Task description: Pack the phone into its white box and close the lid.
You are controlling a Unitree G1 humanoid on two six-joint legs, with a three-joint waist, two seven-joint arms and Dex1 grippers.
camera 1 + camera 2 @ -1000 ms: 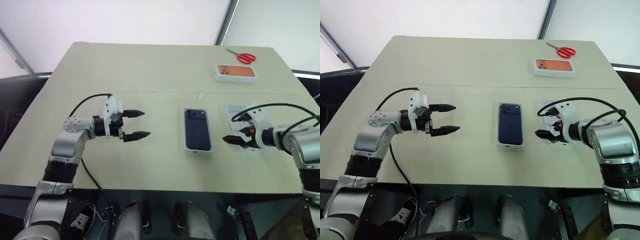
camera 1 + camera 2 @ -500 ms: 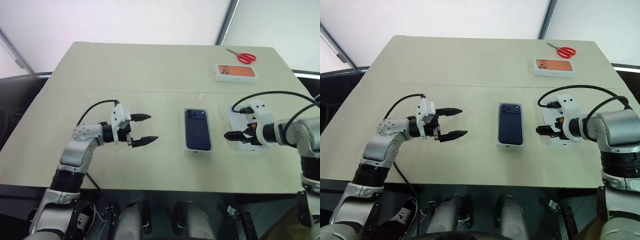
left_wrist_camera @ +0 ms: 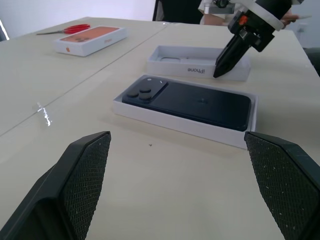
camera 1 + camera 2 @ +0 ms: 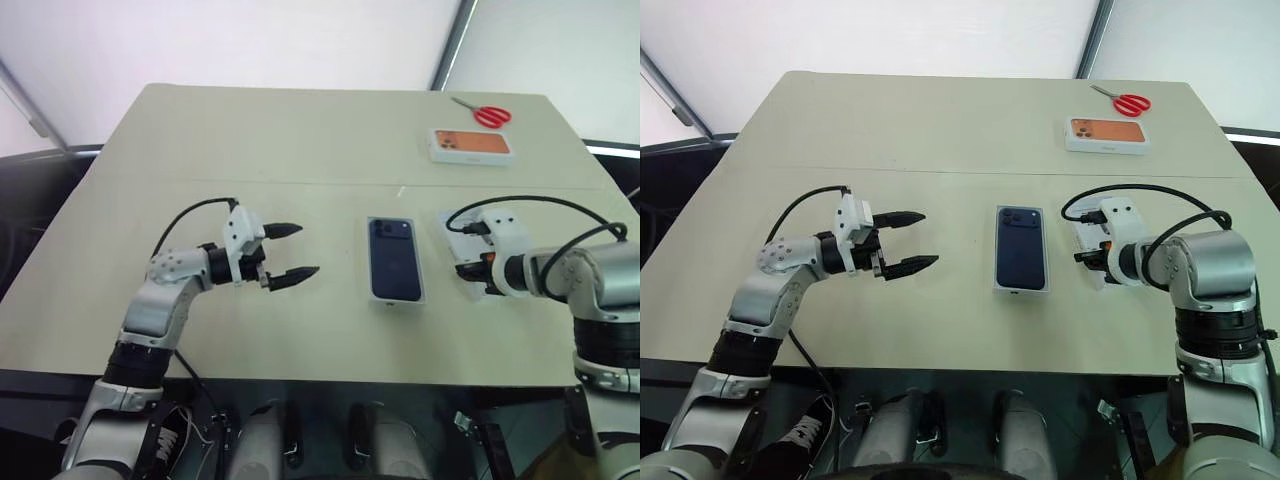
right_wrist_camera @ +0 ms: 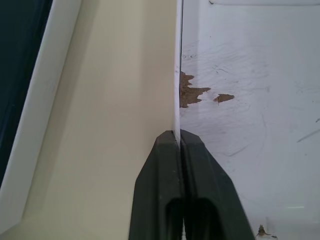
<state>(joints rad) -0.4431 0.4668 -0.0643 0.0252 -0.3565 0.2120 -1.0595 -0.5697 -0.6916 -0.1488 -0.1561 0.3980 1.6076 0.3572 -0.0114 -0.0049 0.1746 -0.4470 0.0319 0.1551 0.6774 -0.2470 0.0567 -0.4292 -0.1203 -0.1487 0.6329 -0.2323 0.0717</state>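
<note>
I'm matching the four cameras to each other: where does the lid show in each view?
Left eye view: the lid right of the phone, under the right gripper.
Right eye view: the same place.
Left wrist view: behind the phone.
Right wrist view: its wall pinched between the fingers.
Shared landmark: the phone in the white box.

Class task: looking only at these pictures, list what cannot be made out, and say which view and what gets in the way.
- Slim dark navy phone, left wrist view: its screen side faces down in the shallow white box.
- Open white lid, eye views: the right claw and arm cover part.
- Red-handled scissors, eye views: blades too small.
</note>
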